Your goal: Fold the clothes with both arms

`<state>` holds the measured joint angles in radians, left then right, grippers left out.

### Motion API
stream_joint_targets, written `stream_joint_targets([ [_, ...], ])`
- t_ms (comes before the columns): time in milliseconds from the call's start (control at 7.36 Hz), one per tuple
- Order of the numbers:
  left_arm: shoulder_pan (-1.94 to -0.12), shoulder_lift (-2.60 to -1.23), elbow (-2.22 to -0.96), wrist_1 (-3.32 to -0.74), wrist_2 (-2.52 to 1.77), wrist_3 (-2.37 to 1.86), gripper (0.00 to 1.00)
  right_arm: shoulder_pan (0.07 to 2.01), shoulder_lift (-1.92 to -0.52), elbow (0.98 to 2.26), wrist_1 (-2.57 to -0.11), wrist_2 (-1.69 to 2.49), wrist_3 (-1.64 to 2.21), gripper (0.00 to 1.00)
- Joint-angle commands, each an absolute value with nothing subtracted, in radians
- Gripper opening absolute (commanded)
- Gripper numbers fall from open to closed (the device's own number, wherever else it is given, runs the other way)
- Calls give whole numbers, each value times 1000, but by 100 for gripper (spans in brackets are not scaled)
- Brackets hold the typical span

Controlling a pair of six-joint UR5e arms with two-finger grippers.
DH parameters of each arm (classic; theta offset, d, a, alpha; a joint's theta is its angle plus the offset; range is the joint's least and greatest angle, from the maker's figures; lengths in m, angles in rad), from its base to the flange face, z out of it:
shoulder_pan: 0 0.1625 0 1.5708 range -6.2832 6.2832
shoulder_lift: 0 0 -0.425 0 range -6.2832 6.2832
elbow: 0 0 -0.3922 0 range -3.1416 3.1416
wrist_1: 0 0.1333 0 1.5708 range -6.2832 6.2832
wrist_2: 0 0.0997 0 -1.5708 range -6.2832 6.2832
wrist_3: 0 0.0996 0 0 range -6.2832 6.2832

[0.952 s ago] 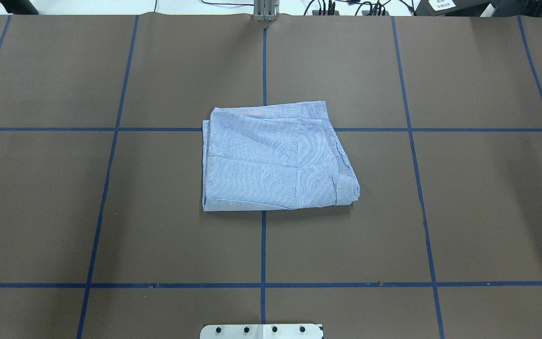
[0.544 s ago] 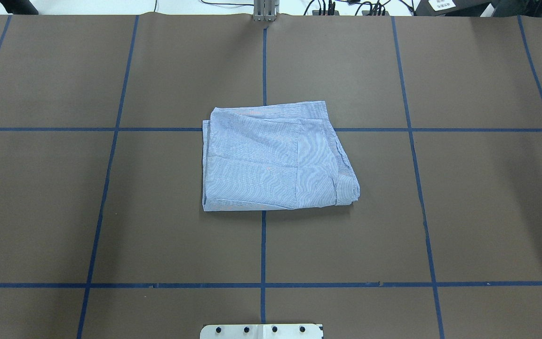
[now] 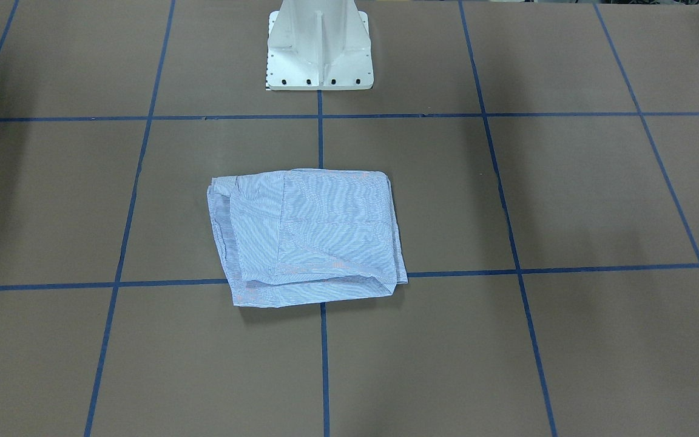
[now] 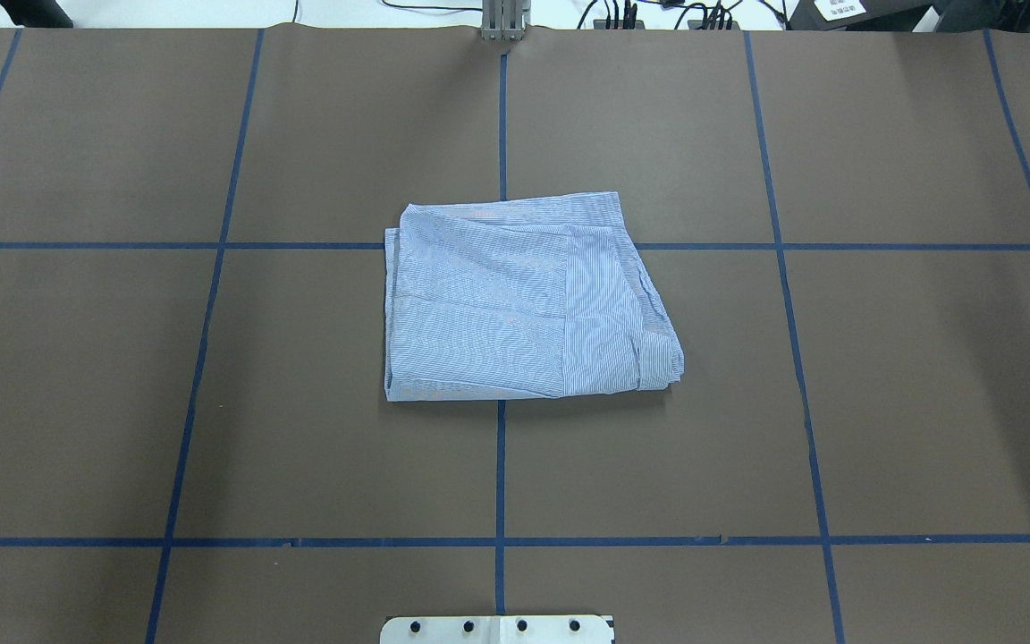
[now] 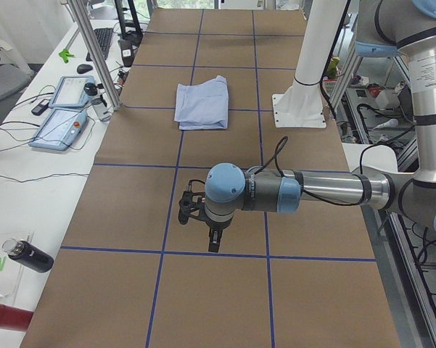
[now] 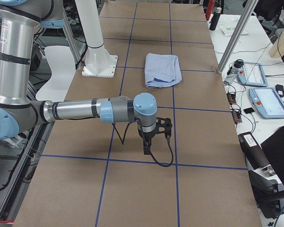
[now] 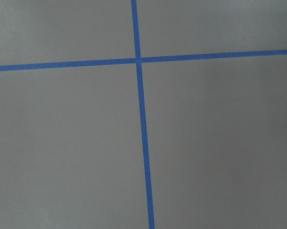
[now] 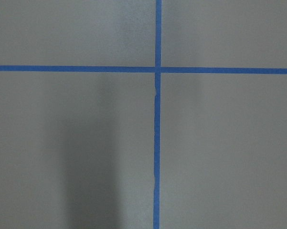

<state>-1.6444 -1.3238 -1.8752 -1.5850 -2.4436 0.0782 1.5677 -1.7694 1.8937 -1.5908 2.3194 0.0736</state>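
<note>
The clothes are one light blue-and-white striped shirt [image 4: 497, 304], folded into a rough rectangle at the middle of the brown table; it also shows from the front [image 3: 313, 237] and from both ends [image 5: 202, 105] [image 6: 163, 69]. Neither arm touches it. My left gripper [image 5: 212, 243] hangs over bare table near the left end, far from the shirt. My right gripper [image 6: 147, 147] hangs over the right end. Both show only in the side views, so I cannot tell whether they are open or shut. Both wrist views hold only brown mat and blue tape lines.
The white pedestal base [image 3: 319, 48] stands at the near edge. Blue tape lines [image 4: 500, 465] grid the mat. Operator panels [image 5: 58, 127] [image 6: 269, 101], cables and a dark bottle [image 5: 29, 257] lie on the side desk beyond the far edge, with aluminium posts [image 6: 234, 40].
</note>
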Motion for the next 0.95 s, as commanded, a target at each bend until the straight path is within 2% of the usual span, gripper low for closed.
stream_joint_targets([
  [0,-1644,-1322,-1871,-1585,-2444,78,100,1568,-1770,1894,-1591,2319,74,100],
  [816,-1644,-1305,-1878,-1588,-2444,78,100,1568,-1770,1896,-1591,2319,75,100],
])
